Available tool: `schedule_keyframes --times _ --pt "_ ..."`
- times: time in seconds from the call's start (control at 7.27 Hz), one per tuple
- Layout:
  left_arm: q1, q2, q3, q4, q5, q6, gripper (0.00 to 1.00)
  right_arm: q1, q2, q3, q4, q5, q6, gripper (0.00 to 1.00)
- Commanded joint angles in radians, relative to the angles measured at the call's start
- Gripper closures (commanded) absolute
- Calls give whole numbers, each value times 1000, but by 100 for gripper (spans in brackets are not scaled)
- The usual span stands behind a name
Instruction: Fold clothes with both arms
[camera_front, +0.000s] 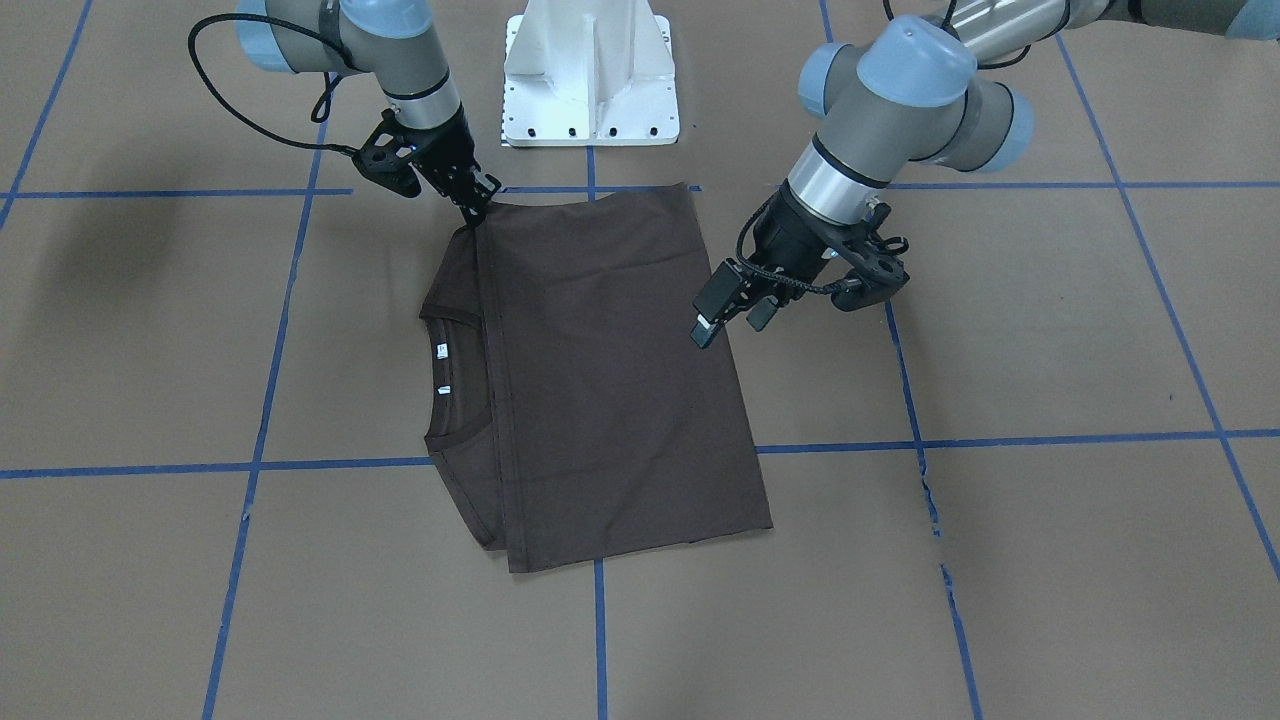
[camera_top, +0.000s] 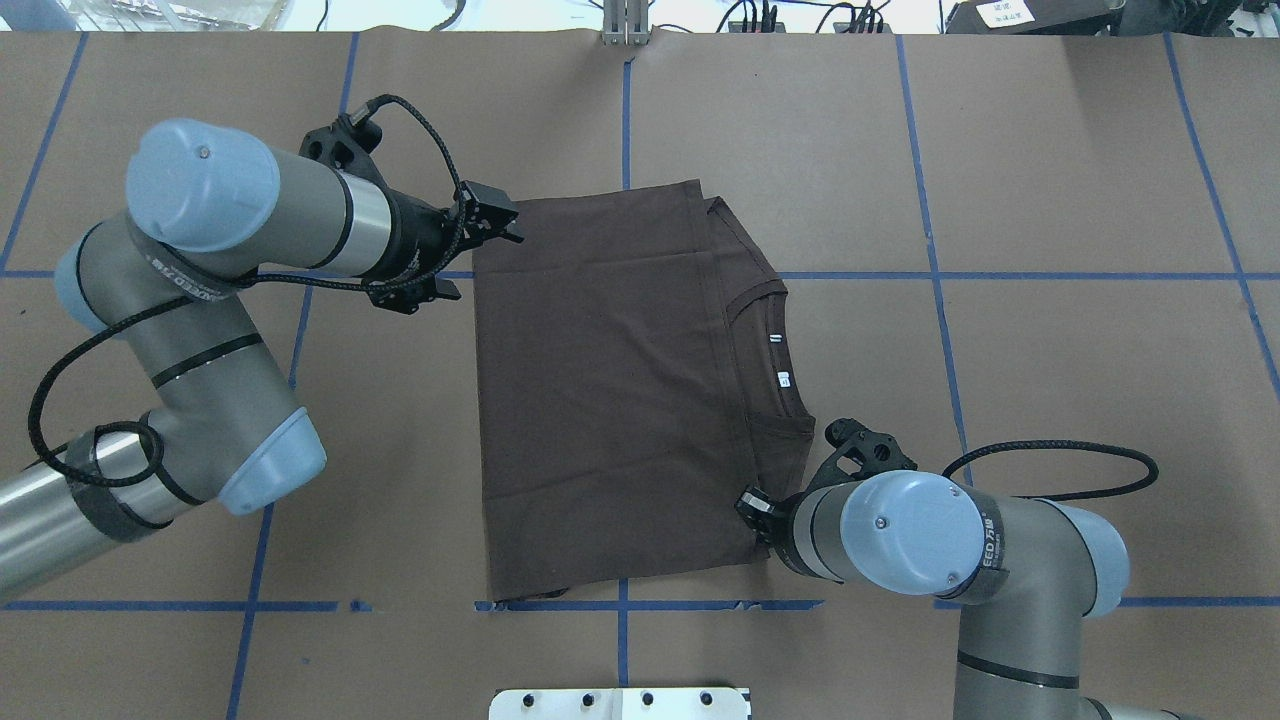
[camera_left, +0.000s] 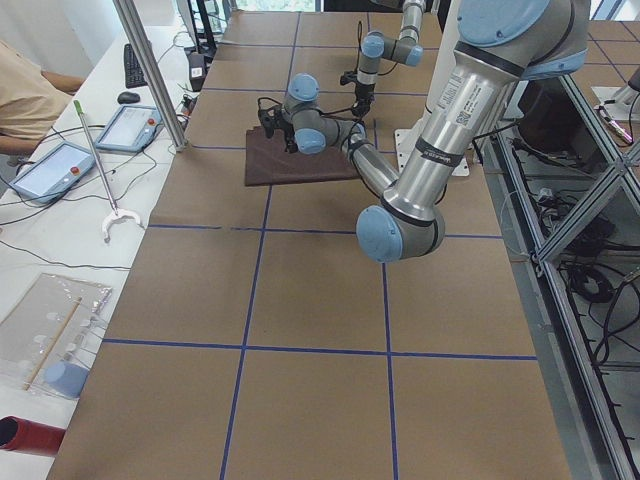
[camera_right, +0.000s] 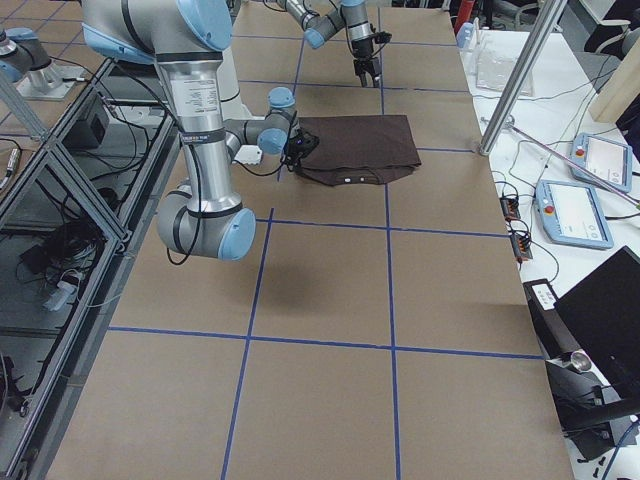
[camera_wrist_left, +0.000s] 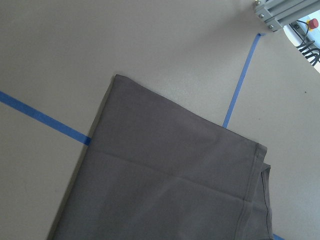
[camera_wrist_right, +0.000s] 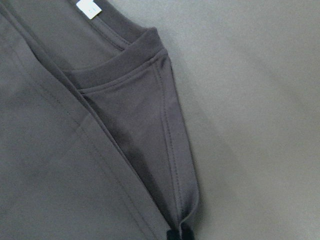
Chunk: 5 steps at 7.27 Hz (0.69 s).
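Pinching a collar-side corner of the shirt (camera_front: 610, 380), the right gripper (camera_front: 478, 210) is clamped on cloth. The left gripper (camera_front: 732, 325) hangs spread and empty above the opposite edge. The shirt lies folded flat on the table (camera_front: 1000, 550). Judged light and limp; best taken at corners or hems.

Shirt (camera_front: 610, 380): dk brown cloth, matt, soft knit look. Collar (camera_wrist_right: 125, 55) ribbed, seams stitched. Neck tag (camera_wrist_right: 90, 7): white, smooth.
Table (camera_front: 1050, 320): brown paper cover, matt. Tape (camera_front: 1000, 440) lines blue, slight sheen.
Left arm (camera_top: 300, 215), right arm (camera_top: 1010, 640): grey metal tubes, satin. Joint caps (camera_top: 200, 180): pale blue plastic, smooth. Cable (camera_top: 1050, 444): black, braided.
Pedestal (camera_front: 590, 80): white painted metal, semi-gloss.
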Motion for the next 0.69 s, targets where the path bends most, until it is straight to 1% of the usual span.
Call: schedule_keyframes --times 0.0,0.14,0.28,0.55 --pt "257 116 -147 0 201 -158 3 -34 -12 66 -48 0 1 100" --pt "351 197 -200 2 256 -164 6 -36 -13 70 -50 2 1 100" --pt "423 254 -208 2 284 -204 6 -37 -12 73 -48 2 1 100" --pt "478 280 -195 3 294 -226 14 -37 -13 83 -50 2 0 100"
